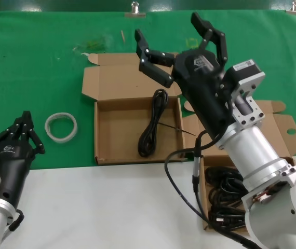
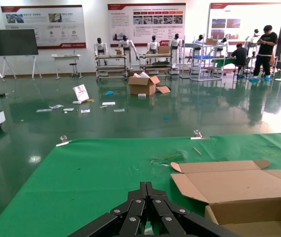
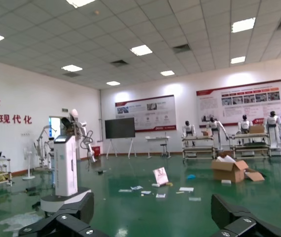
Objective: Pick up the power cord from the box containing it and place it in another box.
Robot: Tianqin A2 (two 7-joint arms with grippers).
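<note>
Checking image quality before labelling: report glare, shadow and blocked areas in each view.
Head view: even light, soft shadow inside the box around the power cord; the raised, open right gripper hides much of the other box. Left wrist view: floor glare; shut left gripper fills the lower edge. Right wrist view: bright ceiling lights, no table visible.

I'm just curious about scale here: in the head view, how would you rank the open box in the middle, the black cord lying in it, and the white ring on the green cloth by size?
1. Middle box, largest.
2. Power cord, a long thin hank inside it.
3. White ring, smallest.
</note>
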